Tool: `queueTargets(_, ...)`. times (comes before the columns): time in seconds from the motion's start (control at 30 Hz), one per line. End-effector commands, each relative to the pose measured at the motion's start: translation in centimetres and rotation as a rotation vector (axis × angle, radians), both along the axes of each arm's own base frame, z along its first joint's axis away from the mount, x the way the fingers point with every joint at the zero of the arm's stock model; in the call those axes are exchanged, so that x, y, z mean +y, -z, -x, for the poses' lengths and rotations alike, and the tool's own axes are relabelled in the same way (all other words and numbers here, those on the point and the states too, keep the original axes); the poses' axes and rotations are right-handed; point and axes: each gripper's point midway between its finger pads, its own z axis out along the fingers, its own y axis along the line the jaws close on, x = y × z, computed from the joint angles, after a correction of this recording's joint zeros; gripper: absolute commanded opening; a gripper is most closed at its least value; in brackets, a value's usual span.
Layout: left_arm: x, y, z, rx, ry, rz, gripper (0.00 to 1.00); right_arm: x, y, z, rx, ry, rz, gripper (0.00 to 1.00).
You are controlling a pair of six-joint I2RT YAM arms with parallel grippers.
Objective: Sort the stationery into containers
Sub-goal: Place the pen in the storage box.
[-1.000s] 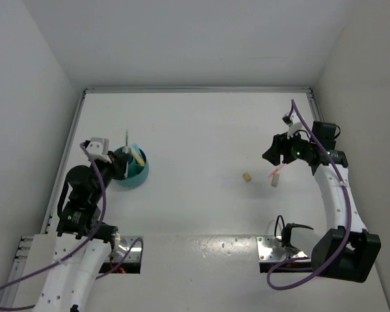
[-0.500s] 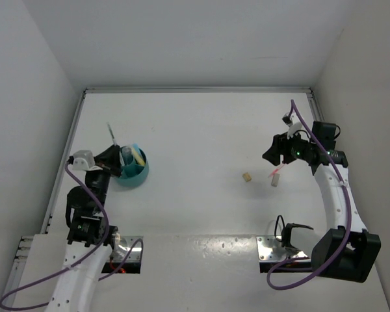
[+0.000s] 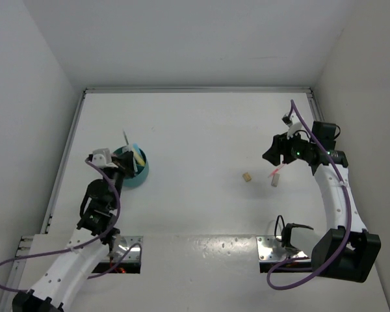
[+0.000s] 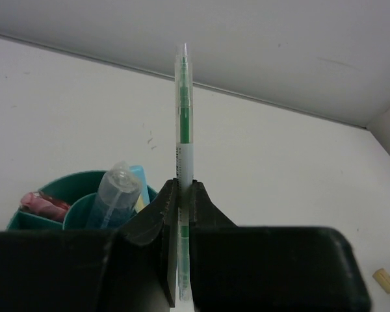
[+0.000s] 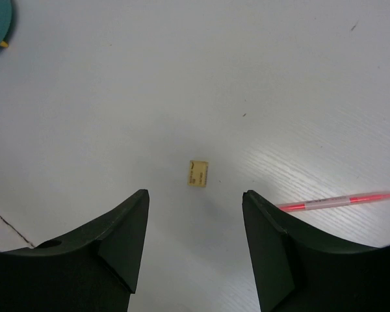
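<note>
My left gripper [image 4: 184, 185] is shut on a thin clear pen with green ink [image 4: 183, 130], held upright just beside the round teal holder [image 4: 78, 182]. The holder contains a clear blue marker [image 4: 114, 195], a pink item [image 4: 44, 203] and a yellow one. In the top view the left gripper [image 3: 123, 164] is at the holder's [image 3: 138, 177] left rim, with the pen [image 3: 127, 138] sticking up. My right gripper [image 5: 195, 195] is open and empty above the table. A thin pink pen [image 5: 338, 201] lies to its right. In the top view the right gripper [image 3: 271, 153] is above that pen [image 3: 273, 171].
A small tan block [image 5: 197, 173] lies on the table between the right gripper's fingers in the wrist view; it also shows in the top view [image 3: 246, 177] and the left wrist view [image 4: 385, 279]. A short pale marker [image 3: 275, 181] lies by the pink pen. White walls enclose the table.
My left gripper, holding the green pen, swung left away from the holder, then came back to its left rim. The right arm has not moved.
</note>
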Motion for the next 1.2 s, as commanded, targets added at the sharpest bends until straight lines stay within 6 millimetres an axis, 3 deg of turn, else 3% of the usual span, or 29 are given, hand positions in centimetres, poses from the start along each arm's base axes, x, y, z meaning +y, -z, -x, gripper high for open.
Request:
queueTargets(0.0,0.2,-0.3,0.0,-0.064,-0.051,0.022,0.0,0.3,-0.5,-0.2,-0.034,-0.029,-0.014,0.6)
queueTargets(0.07,0.6,1.4,-0.1,-0.038,-0.096,0.012,0.0,0.3,-0.3,-0.3,-0.025,-0.029,-0.016,0.6)
queueTargets(0.23,1.2,2.7,1.0,-0.036,-0.17,-0.001,0.0,0.5,0.0,-0.1,-0.008,-0.035,-0.026,0.6)
queueTargets(0.33,2.4,2.6,1.6,-0.048,-0.241,-0.03,0.0,0.6,-0.1,-0.1,-0.009,-0.042,-0.033,0.6)
queueTargets(0.67,2.5,-0.8,1.2,-0.136,-0.272,-0.132,0.0,0.7,0.1,-0.2,0.004,-0.053,-0.038,0.6)
queueTargets(0.97,4.2,-0.3,1.2,-0.1,-0.395,-0.144,0.0,1.0,0.1,0.1,0.005,-0.071,-0.049,0.6)
queueTargets(1.17,4.9,1.6,1.0,-0.04,-0.469,-0.099,0.0,1.0,0.1,0.1,0.005,-0.071,-0.049,0.6)
